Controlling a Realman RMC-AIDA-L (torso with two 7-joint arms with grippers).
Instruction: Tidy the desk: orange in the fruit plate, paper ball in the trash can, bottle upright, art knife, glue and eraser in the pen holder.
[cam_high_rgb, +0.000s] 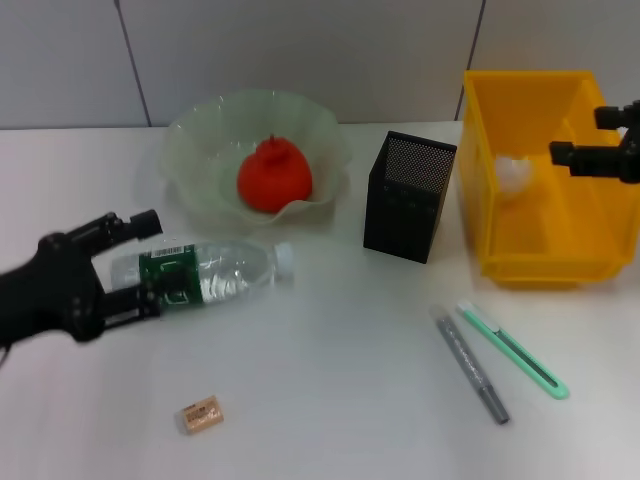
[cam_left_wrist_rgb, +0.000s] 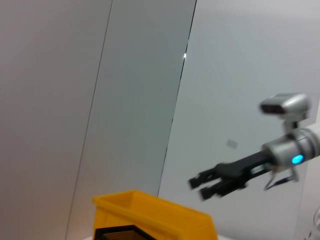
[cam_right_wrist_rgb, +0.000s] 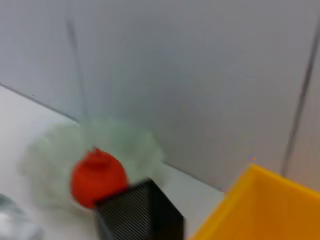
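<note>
At the far left of the head view we see the left gripper (cam_high_rgb: 140, 262), its black fingers open in the air, well above the bottle (cam_high_rgb: 205, 273). The bottle lies on its side on the white desk (cam_high_rgb: 330, 400), its white cap pointing toward the middle. Nearer us, well apart from it, lies the eraser (cam_high_rgb: 200, 414). Behind the bottle stands the plate (cam_high_rgb: 190, 160), with the orange (cam_high_rgb: 274, 176) resting in it. Right of the plate stands the holder (cam_high_rgb: 408, 196), upright. In front of it, closer to us, the glue (cam_high_rgb: 470, 364) and the knife (cam_high_rgb: 513, 350) lie side by side, slanted, close but not touching. At the far right stands the yellow bin (cam_high_rgb: 540, 170), with the paper ball (cam_high_rgb: 513, 175) inside it. The right gripper (cam_high_rgb: 565, 135) hovers above the bin, fingers apart and holding nothing.
</note>
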